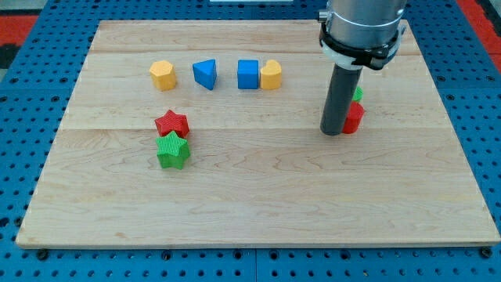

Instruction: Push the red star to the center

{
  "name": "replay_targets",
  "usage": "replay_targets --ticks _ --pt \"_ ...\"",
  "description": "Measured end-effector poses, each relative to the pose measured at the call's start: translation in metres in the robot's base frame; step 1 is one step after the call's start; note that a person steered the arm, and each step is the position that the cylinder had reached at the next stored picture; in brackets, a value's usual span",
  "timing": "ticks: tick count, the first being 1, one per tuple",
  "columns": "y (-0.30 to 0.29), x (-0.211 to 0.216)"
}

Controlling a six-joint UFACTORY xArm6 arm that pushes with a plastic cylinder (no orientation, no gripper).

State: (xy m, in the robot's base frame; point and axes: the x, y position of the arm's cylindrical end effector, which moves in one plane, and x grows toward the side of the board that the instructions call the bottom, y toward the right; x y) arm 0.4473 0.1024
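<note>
Green star: we find the green star [173,150] nearest the view's bottom, on the board's left half, touching the red star just above it.
Red star: we see the red star [172,123] left of the board's middle, pressed against the green star's upper edge and well apart from our tip.
Progress: we judge the task barely begun; the red star sits off-centre toward the view's left, and the whole push toward the centre is left to do.
Our tip: our tip [333,132] rests on the wooden board [258,204] at the view's right, just beside a red block [354,117], with a green block [358,94] peeping out behind the rod.
End effector: we carry a bare rod, so nothing is held or clasped; it only pushes.
Arm pose: we stand upright, the rod vertical, coming down from the view's top right.
Far row: a yellow block [163,74], a blue triangle [205,74], a blue cube [248,74] and a second yellow block [271,75] touching it.
</note>
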Motion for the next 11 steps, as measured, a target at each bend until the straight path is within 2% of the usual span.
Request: replay_targets --ticks 2,4,6,8,11 --pt "-0.135 -0.037" --pt "-0.181 -0.044" --pt "-0.291 -0.052" --pt "-0.309 -0.044" --pt "-0.321 -0.007"
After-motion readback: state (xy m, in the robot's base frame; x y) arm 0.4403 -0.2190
